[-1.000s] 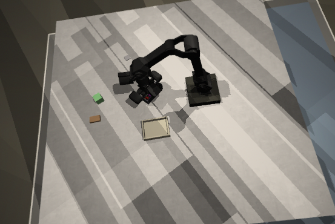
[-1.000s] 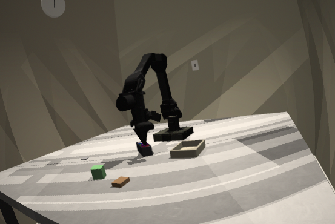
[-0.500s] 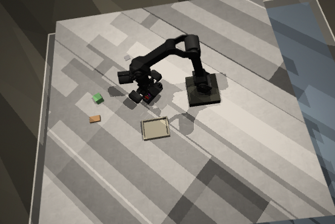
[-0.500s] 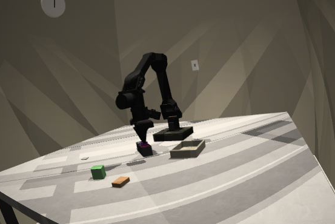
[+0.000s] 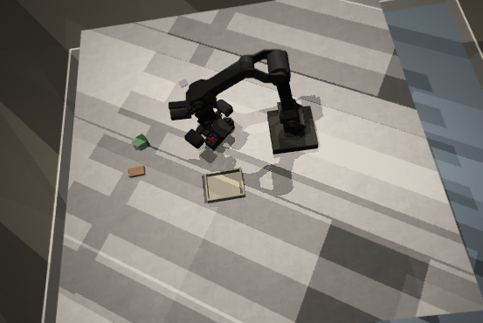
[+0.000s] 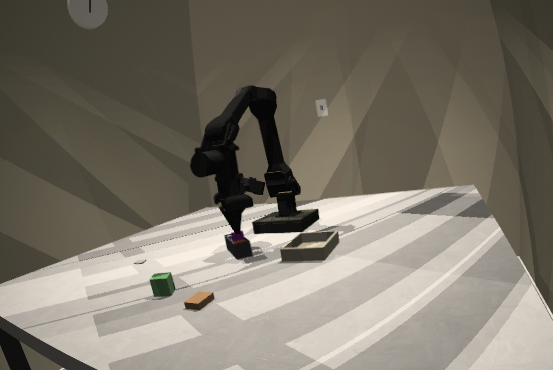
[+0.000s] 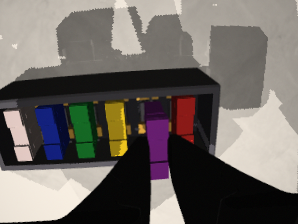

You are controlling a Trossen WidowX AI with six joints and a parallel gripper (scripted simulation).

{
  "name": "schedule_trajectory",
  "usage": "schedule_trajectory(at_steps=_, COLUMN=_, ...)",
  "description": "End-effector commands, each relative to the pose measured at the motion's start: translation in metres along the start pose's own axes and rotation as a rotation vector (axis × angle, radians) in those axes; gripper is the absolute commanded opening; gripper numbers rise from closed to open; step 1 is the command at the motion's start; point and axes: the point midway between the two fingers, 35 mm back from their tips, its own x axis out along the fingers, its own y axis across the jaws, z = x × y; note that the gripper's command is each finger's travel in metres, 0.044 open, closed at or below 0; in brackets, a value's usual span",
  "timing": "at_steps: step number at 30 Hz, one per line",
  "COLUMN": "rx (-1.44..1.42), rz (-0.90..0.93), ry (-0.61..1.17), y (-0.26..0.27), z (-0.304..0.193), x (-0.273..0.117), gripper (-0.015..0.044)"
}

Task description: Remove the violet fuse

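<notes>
Claw: the gripper (image 7: 158, 152) is clenched on the violet fuse (image 7: 157, 143), 1 dark finger on each side of its upper body, pointing down at the block from above.
Violet fuse: in the wrist view it stands a little proud of its neighbours, with a dark slot showing behind its top; I judge it partly lifted and not yet free of the fuse block (image 7: 113, 82).
Neighbours: the red fuse (image 7: 184, 117) sits just beside it on 1 side and the yellow fuse (image 7: 115, 128) on the other; green, blue and white fuses follow along the same row. The fingers look apart from both neighbours, but the gaps are narrow.
Handling: probably light, rigid, smooth plastic, so it will not bend but could slip or cock sideways if pinched off centre.
Where to hold: by the 2 broad flat faces of the exposed top, as now, high enough that the fingertips stay off the block rim.
Risk: any tilt on the way up could drag the fuse against the slot wall or the red fuse; a straight vertical pull seems called for.
Tray: the tray (image 5: 240, 176) lies near the block, on the table (image 5: 332, 262), apart from both, holding nothing that shows.
</notes>
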Motion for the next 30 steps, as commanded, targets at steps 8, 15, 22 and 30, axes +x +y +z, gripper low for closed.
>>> schedule_trajectory(at_steps=8, rx=-0.003, rz=0.001, ry=0.004, y=0.0, z=0.0, x=-0.007, gripper=0.0)
schedule_trajectory(at_steps=15, rx=-0.004, rz=0.001, ry=0.005, y=0.0, z=0.0, x=-0.01, gripper=0.0)
schedule_trajectory(at_steps=22, rx=-0.004, rz=0.002, ry=0.005, y=0.0, z=0.0, x=-0.014, gripper=0.0)
schedule_trajectory(at_steps=30, rx=-0.005, rz=0.002, ry=0.005, y=0.0, z=0.0, x=-0.018, gripper=0.0)
